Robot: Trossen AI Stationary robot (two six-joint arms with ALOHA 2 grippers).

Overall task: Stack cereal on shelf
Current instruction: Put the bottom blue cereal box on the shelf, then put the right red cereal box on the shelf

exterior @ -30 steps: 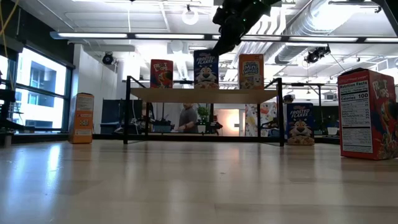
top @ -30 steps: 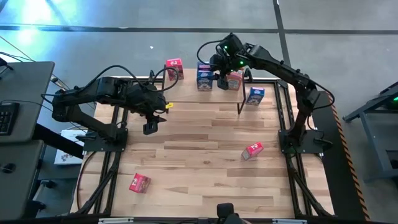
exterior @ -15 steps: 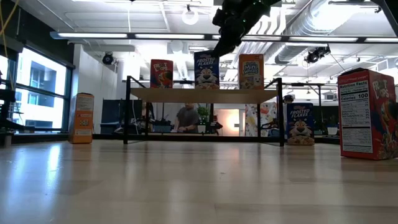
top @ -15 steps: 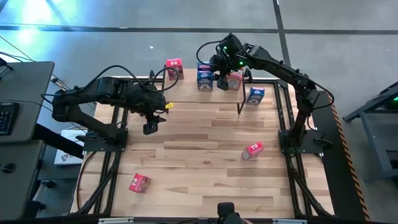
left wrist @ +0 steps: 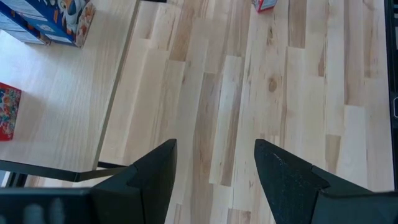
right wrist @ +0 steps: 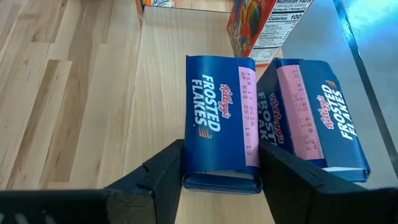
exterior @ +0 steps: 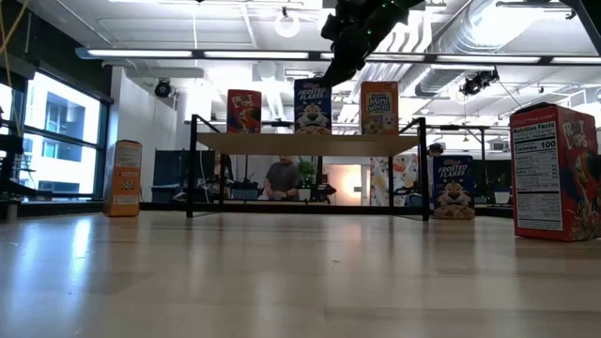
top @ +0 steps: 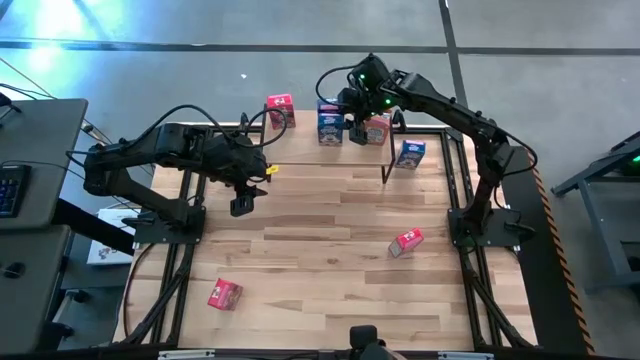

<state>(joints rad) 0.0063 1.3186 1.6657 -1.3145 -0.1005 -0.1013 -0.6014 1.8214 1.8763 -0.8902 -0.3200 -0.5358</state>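
Right wrist view: the blue Frosted Flakes box [right wrist: 221, 121] was seen upright on the shelf [right wrist: 161, 93], bracketed by the right gripper's [right wrist: 221, 171] loosening fingers, and could be toppled if snagged during withdrawal.

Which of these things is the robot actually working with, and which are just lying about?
Job: shelf; blue Frosted Flakes box on it; loose pink-red box; right tool at that blue box; left tool, waiting open above the table.
Just about: keyboard; person in the background.
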